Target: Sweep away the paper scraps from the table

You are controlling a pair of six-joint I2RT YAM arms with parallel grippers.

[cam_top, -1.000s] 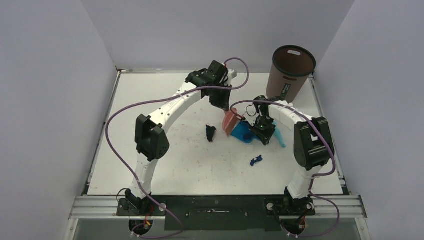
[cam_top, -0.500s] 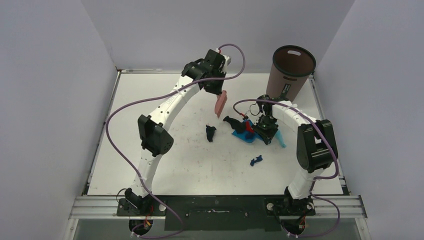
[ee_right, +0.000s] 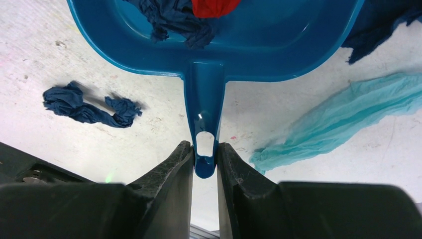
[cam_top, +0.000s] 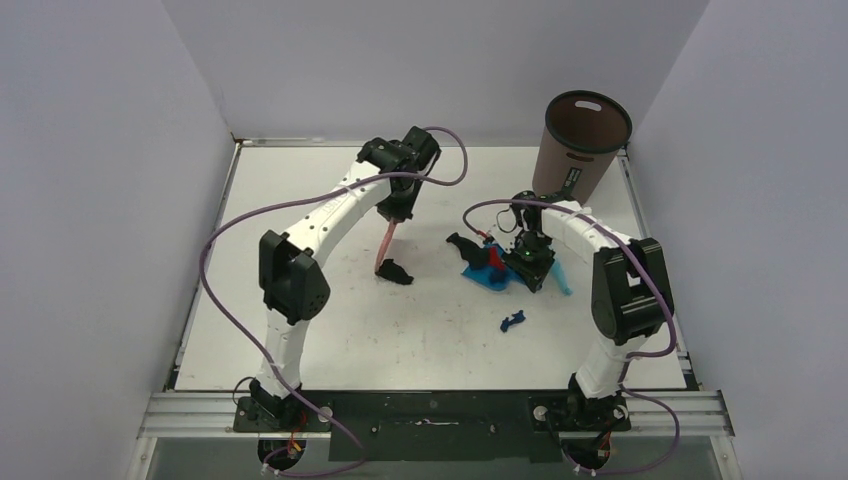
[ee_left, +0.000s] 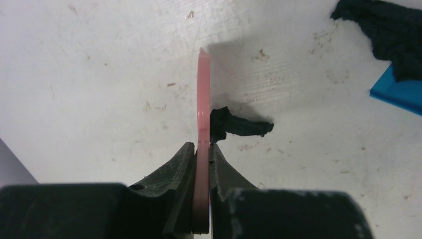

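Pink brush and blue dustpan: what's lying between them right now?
One black paper scrap right against the brush, then bare table up to the dustpan, where another black scrap sits at its edge. Top external view shows it.

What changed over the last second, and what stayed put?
The left fingers, shut on the pink brush, moved it away from the blue dustpan and swung it left, bringing its tip against a black scrap, which now lies slightly further left. The right fingers kept hold of the dustpan's handle; the dark blue scrap, light-blue strip and bin stayed put.
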